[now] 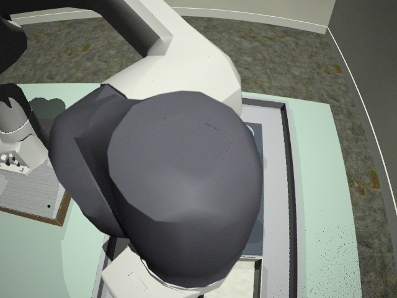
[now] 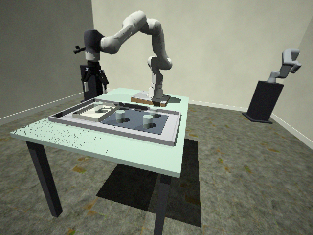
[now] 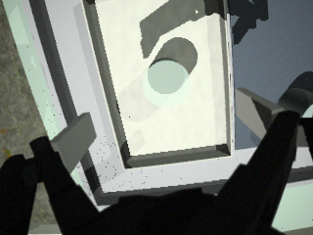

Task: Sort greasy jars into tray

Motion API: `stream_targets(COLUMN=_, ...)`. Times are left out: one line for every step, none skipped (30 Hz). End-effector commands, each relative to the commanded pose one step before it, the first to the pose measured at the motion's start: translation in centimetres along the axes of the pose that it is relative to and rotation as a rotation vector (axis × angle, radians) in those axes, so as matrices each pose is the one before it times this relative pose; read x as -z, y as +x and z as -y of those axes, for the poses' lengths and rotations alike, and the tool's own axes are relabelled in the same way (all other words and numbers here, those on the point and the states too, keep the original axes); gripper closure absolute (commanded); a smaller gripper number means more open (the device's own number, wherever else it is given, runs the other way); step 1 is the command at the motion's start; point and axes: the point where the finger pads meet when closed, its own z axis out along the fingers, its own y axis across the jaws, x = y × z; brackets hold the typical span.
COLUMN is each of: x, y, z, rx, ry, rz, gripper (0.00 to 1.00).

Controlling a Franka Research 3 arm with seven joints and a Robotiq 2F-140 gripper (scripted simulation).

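Observation:
My gripper point(image 2: 95, 87) point(image 3: 162, 114) is open and empty, raised above the cream tray point(image 2: 84, 116) point(image 3: 110, 93). One pale translucent jar point(image 2: 98, 106) point(image 3: 167, 83) stands upright inside the tray, below the fingers and touched by neither. Three jars are on the dark blue mat point(image 2: 135, 116) point(image 3: 266, 54) point(image 1: 260, 208): one jar point(image 2: 120, 116) nearer the tray, one jar point(image 2: 147, 121) at the front right, and one jar point(image 2: 153, 110) behind. A jar on the mat point(image 3: 299, 100) is partly hidden by the right finger in the wrist view. In the top view the arm hides the gripper and nearly all the jars.
The tray and mat lie side by side within a grey surface with a raised rim point(image 2: 113, 131) point(image 1: 291, 192). The tray's walls stand up around its jar. The robot's base plate point(image 2: 150, 100) point(image 1: 31, 192) is behind the rim. Another arm point(image 2: 288, 63) stands on a pedestal far off.

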Motion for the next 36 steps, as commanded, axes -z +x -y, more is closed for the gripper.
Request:
stream_targets(x=0.243, y=0.503, z=-0.385, rx=-0.00719, ry=-0.00905, rz=-0.01927, gripper=0.00)
stream_targets(x=0.000, y=0.000, z=0.000, rx=0.00000, ry=0.00000, rz=0.00000, gripper=0.00)
stream_targets(x=0.000, y=0.000, z=0.000, rx=0.00000, ry=0.00000, rz=0.00000, gripper=0.00)
stream_targets(x=0.000, y=0.000, z=0.000, rx=0.00000, ry=0.00000, rz=0.00000, gripper=0.00)
stream_targets(x=0.000, y=0.000, z=0.000, rx=0.00000, ry=0.00000, rz=0.00000, gripper=0.00)
stream_targets(x=0.000, y=0.000, z=0.000, rx=0.00000, ry=0.00000, rz=0.00000, gripper=0.00)
stream_targets(x=0.000, y=0.000, z=0.000, rx=0.00000, ry=0.00000, rz=0.00000, gripper=0.00)
stream_targets(x=0.000, y=0.000, z=0.000, rx=0.00000, ry=0.00000, rz=0.00000, gripper=0.00)
stream_targets(x=0.000, y=0.000, z=0.000, rx=0.00000, ry=0.00000, rz=0.00000, gripper=0.00)
stream_targets(x=0.000, y=0.000, z=0.000, rx=0.00000, ry=0.00000, rz=0.00000, gripper=0.00)
stream_targets(x=0.000, y=0.000, z=0.000, rx=0.00000, ry=0.00000, rz=0.00000, gripper=0.00)
stream_targets(x=0.000, y=0.000, z=0.000, rx=0.00000, ry=0.00000, rz=0.00000, gripper=0.00)
stream_targets(x=0.000, y=0.000, z=0.000, rx=0.00000, ry=0.00000, rz=0.00000, gripper=0.00)
stream_targets(x=0.000, y=-0.273, z=-0.773, rx=0.00000, ry=0.00000, rz=0.00000, gripper=0.00)
stream_targets(x=0.000, y=-0.273, z=-0.773, rx=0.00000, ry=0.00000, rz=0.00000, gripper=0.00)
stream_targets(x=0.000, y=-0.273, z=-0.773, rx=0.00000, ry=0.00000, rz=0.00000, gripper=0.00)
stream_targets(x=0.000, y=-0.273, z=-0.773, rx=0.00000, ry=0.00000, rz=0.00000, gripper=0.00)
stream_targets(x=0.000, y=-0.273, z=-0.773, rx=0.00000, ry=0.00000, rz=0.00000, gripper=0.00)
stream_targets(x=0.000, y=0.000, z=0.000, rx=0.00000, ry=0.00000, rz=0.00000, gripper=0.00)
stream_targets(x=0.000, y=0.000, z=0.000, rx=0.00000, ry=0.00000, rz=0.00000, gripper=0.00)
stream_targets(x=0.000, y=-0.273, z=-0.773, rx=0.00000, ry=0.00000, rz=0.00000, gripper=0.00)
stream_targets(x=0.000, y=-0.273, z=-0.773, rx=0.00000, ry=0.00000, rz=0.00000, gripper=0.00)
stream_targets(x=0.000, y=-0.273, z=-0.773, rx=0.00000, ry=0.00000, rz=0.00000, gripper=0.00)
stream_targets(x=0.000, y=-0.273, z=-0.773, rx=0.00000, ry=0.00000, rz=0.00000, gripper=0.00)
stream_targets(x=0.000, y=-0.273, z=-0.773, rx=0.00000, ry=0.00000, rz=0.00000, gripper=0.00)
stream_targets(x=0.000, y=-0.273, z=-0.773, rx=0.00000, ry=0.00000, rz=0.00000, gripper=0.00)
stream_targets(x=0.000, y=-0.273, z=-0.773, rx=0.00000, ry=0.00000, rz=0.00000, gripper=0.00)
stream_targets(x=0.000, y=-0.273, z=-0.773, rx=0.00000, ry=0.00000, rz=0.00000, gripper=0.00)
stream_targets(x=0.000, y=-0.273, z=-0.773, rx=0.00000, ry=0.00000, rz=0.00000, gripper=0.00)
stream_targets(x=0.000, y=-0.273, z=-0.773, rx=0.00000, ry=0.00000, rz=0.00000, gripper=0.00)
stream_targets(x=0.000, y=-0.273, z=-0.773, rx=0.00000, ry=0.00000, rz=0.00000, gripper=0.00)
stream_targets(x=0.000, y=-0.273, z=-0.773, rx=0.00000, ry=0.00000, rz=0.00000, gripper=0.00)
stream_targets(x=0.000, y=-0.273, z=-0.773, rx=0.00000, ry=0.00000, rz=0.00000, gripper=0.00)
stream_targets(x=0.000, y=-0.273, z=-0.773, rx=0.00000, ry=0.00000, rz=0.00000, gripper=0.00)
stream_targets(x=0.000, y=-0.273, z=-0.773, rx=0.00000, ry=0.00000, rz=0.00000, gripper=0.00)
stream_targets(x=0.000, y=0.000, z=0.000, rx=0.00000, ry=0.00000, rz=0.00000, gripper=0.00)
